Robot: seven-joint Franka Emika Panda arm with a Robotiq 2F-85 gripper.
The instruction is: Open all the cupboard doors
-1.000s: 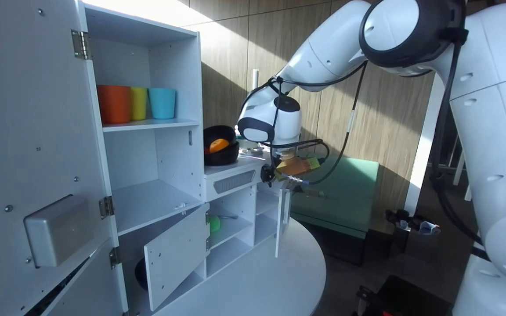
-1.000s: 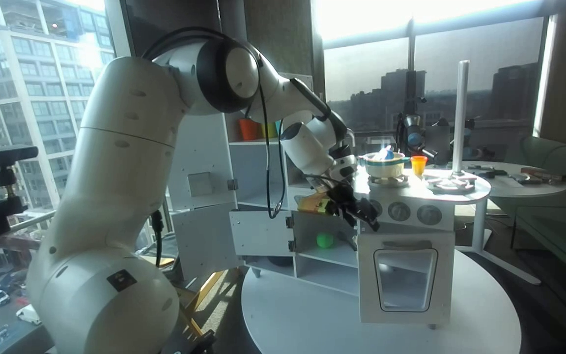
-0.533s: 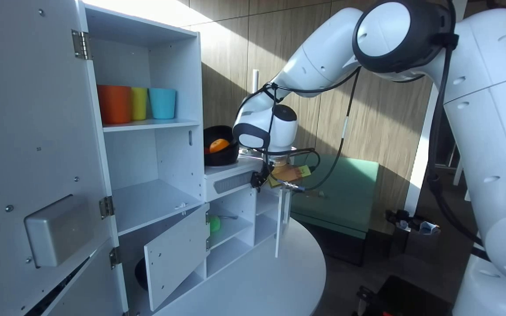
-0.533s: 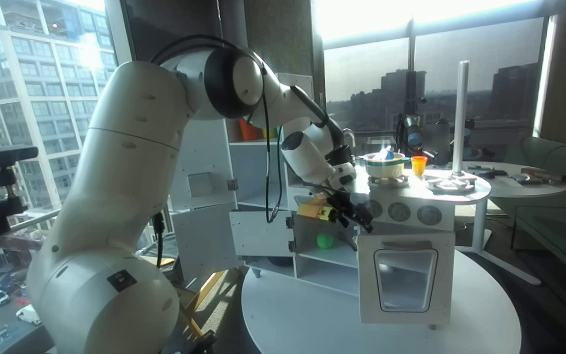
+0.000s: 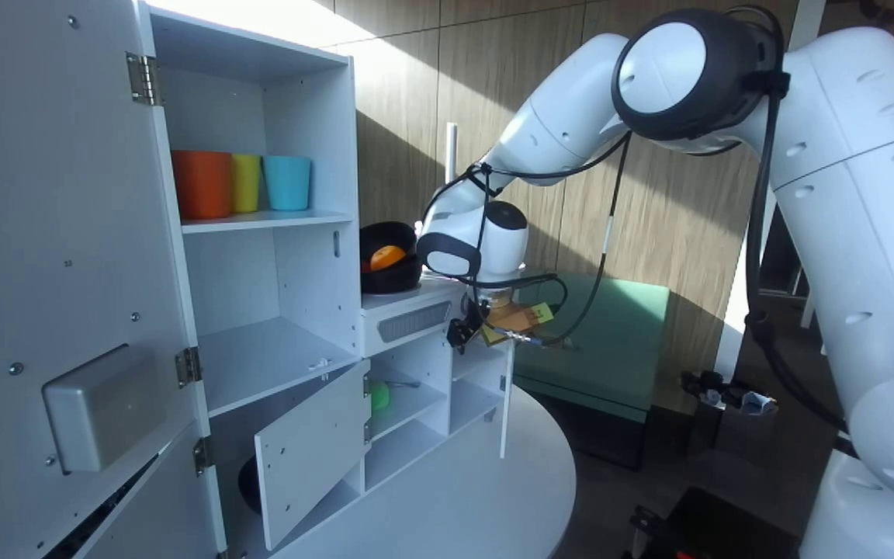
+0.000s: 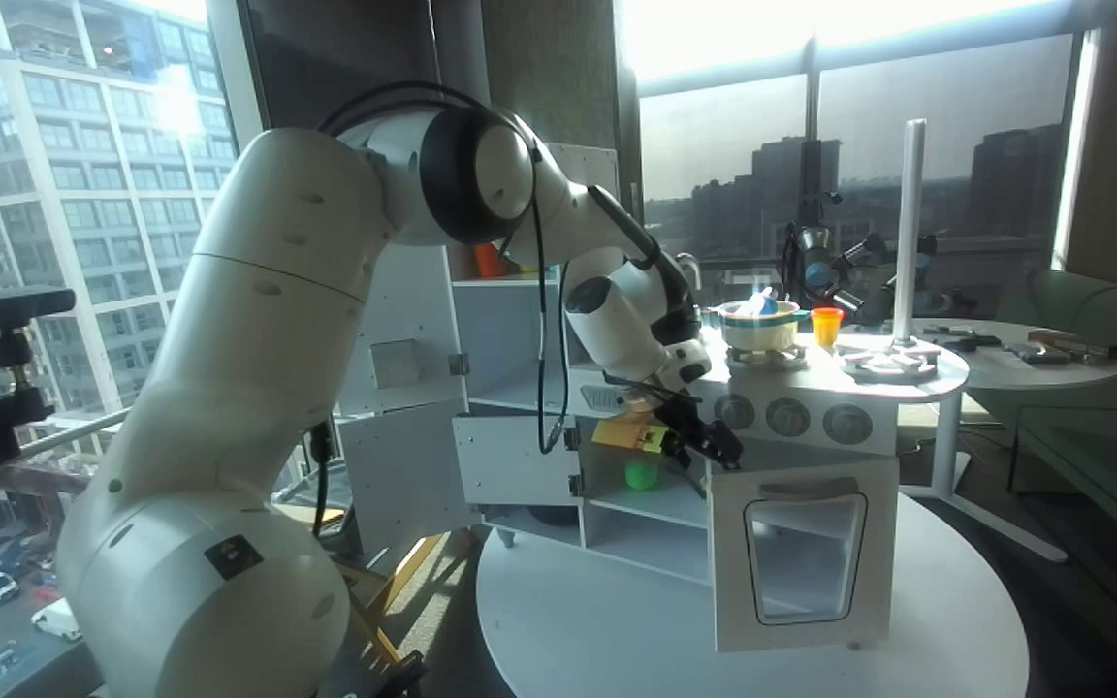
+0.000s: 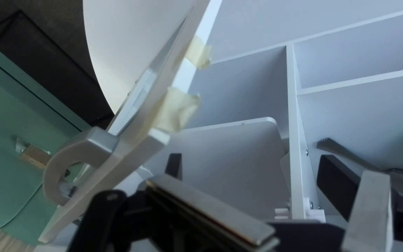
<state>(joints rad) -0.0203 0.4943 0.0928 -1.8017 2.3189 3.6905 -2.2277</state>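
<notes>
The white oven door with a window (image 6: 733, 582) stands partly open at the end of the toy kitchen; its edge (image 5: 507, 404) shows in an exterior view. In the wrist view the oven door (image 7: 124, 164) carries a grey handle (image 7: 79, 161) and tape on its edge. My gripper (image 7: 254, 175) is open, one finger (image 7: 174, 164) close beside the door's inner side; contact cannot be told. It also shows at the door's top corner in both exterior views (image 5: 461, 332) (image 6: 709, 459). The tall door (image 5: 43, 233), lower door (image 5: 152, 497) and small door (image 5: 315, 450) stand open.
A divider wall (image 7: 294, 140) stands between the fingers. A ladle (image 7: 348, 154) and a green ball (image 6: 641, 474) are on the shelf. Black bowls (image 5: 393, 272) stand on the counter; a pot (image 6: 760, 328) and orange cup (image 6: 825, 327) stand on the stove top. A round table (image 5: 462, 497) carries the kitchen.
The arm and gripper have come lower. The oven door has swung further outward, its free edge moving away from the cabinet. The other doors have not moved.
</notes>
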